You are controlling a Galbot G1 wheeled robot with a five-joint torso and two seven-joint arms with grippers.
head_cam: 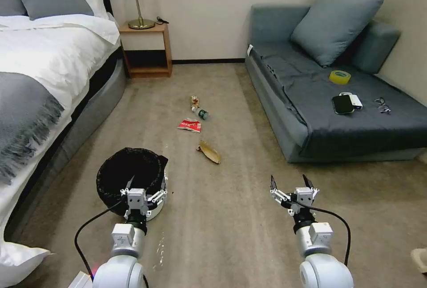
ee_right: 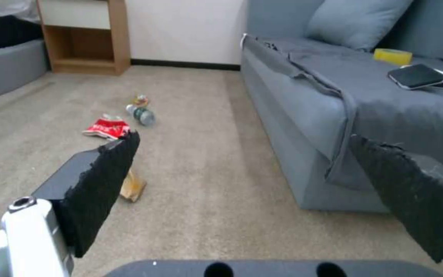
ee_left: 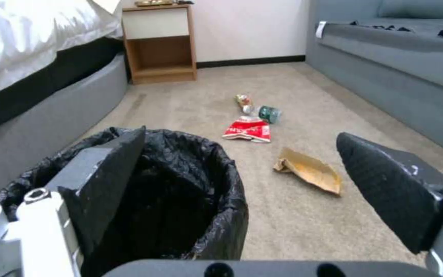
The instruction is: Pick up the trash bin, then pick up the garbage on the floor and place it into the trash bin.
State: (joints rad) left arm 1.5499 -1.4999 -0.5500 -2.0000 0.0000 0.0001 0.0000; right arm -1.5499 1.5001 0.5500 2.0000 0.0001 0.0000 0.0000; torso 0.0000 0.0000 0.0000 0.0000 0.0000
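Observation:
The trash bin (head_cam: pixel 129 172) is a white tub with a black bag over its rim, standing on the carpet near the bed. My left gripper (head_cam: pixel 147 182) is open at the bin's near rim, one finger over the bag and the other outside; the bin (ee_left: pixel 180 200) shows in the left wrist view too. The garbage lies on the carpet beyond: brown paper (head_cam: pixel 209 151), a red packet (head_cam: pixel 190 125), a small bottle (head_cam: pixel 201 113) and a yellow-red wrapper (head_cam: pixel 194 100). My right gripper (head_cam: pixel 289 184) hangs open over bare carpet, well short of the paper (ee_right: pixel 132 186).
A bed (head_cam: pixel 40 79) runs along the left and a grey sofa (head_cam: pixel 333 101) along the right, carrying a yellow tape roll (head_cam: pixel 340 76), a phone (head_cam: pixel 343 103) and glasses (head_cam: pixel 382 105). A wooden nightstand (head_cam: pixel 146 50) with a lamp stands at the far wall.

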